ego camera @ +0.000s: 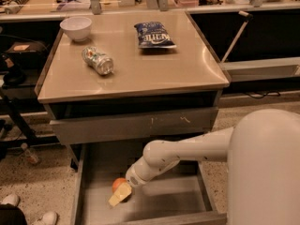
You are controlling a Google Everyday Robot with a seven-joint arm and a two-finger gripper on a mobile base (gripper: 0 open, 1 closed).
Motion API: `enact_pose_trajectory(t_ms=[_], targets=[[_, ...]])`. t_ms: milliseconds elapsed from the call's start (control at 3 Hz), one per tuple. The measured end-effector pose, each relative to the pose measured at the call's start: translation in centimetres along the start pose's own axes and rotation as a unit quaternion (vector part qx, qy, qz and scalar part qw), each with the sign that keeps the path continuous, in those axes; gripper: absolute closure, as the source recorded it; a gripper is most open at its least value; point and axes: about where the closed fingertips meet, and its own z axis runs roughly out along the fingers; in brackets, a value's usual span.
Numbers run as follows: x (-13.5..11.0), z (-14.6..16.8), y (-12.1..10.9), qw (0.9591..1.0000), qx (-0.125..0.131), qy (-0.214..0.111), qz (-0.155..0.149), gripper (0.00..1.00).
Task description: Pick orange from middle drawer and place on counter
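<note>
The orange (117,183) lies on the floor of the open middle drawer (164,203), at lower centre of the frame. The gripper (120,194) sits right against it (whether it grips, I cannot tell). Up on the counter (154,69) rest a white bowl (76,28), a crushed can (97,60) and a blue chip bag (153,34).

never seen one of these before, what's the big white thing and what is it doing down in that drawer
The white shape is a robot's single arm, seen by one camera looking down on a cabinet. At its tip is a two-finger pincer, lowered into the open middle drawer, right beside a small orange. Whether it grips the fruit yet cannot be told. On the tan counter above lie a white bowl, a can on its side and a blue chip bag.
</note>
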Motion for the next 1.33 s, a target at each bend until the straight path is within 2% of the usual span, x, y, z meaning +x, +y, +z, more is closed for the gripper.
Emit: enact_pose_trajectory(t_ms=[333, 667, 1333], targets=[[0.4, 2.2, -0.4, 0.9998, -0.015, 0.003, 0.014, 0.0], [0.5, 2.3, -0.4, 0.9997, -0.017, 0.004, 0.015, 0.0], [-0.6, 5.8, -1.0, 0.9975, -0.027, -0.042, 0.049, 0.0]])
